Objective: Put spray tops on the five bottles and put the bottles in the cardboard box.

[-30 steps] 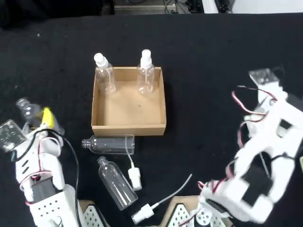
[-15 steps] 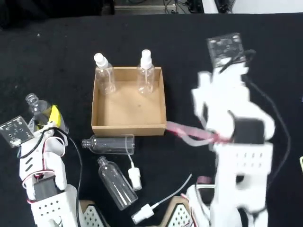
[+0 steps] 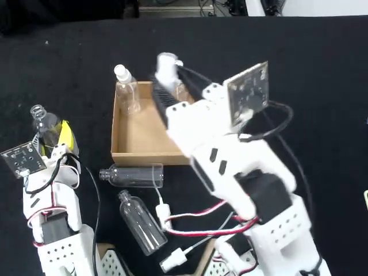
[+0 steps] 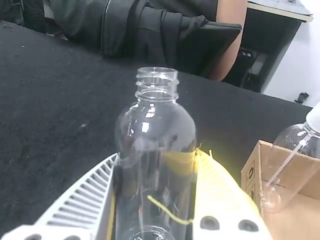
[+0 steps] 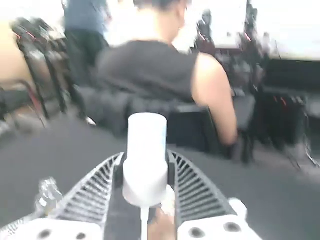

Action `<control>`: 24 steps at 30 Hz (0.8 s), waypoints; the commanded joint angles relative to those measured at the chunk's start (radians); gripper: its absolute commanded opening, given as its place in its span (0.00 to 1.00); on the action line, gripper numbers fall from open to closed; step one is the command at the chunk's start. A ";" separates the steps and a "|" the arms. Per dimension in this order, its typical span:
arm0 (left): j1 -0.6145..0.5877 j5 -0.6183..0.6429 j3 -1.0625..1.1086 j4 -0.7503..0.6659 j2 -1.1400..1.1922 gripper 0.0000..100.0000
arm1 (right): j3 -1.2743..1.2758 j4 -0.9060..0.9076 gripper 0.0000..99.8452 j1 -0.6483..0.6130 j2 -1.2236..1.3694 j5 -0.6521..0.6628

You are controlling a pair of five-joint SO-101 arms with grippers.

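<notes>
Grips clear open plastic bottle (image 4: 156,130) upright in left claw (image 4: 155,200), left of brown cardboard box (image 3: 129,154). Pinches white spray top (image 5: 145,137) in right claw (image 5: 145,172) by box's far side, well right of bottle's mouth.

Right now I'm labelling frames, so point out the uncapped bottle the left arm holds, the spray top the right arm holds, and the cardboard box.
uncapped bottle (image 4: 155,145), left wrist view, its clear body.
spray top (image 5: 146,160), right wrist view, its white cap.
cardboard box (image 3: 144,156), high view, its front wall.
</notes>
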 commanded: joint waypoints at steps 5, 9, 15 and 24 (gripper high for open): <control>0.007 -0.011 0.024 -0.055 -0.018 0.03 | 0.085 -0.400 0.01 -0.117 -0.022 -0.003; 0.010 -0.011 0.022 -0.097 -0.020 0.03 | 0.079 -0.439 0.01 -0.124 -0.024 -0.003; 0.108 -0.015 0.024 -0.259 -0.020 0.03 | 0.050 -0.433 0.01 -0.112 -0.031 -0.003; 0.392 -0.011 0.024 -0.296 -0.020 0.03 | 0.027 -0.440 0.01 -0.043 -0.022 -0.002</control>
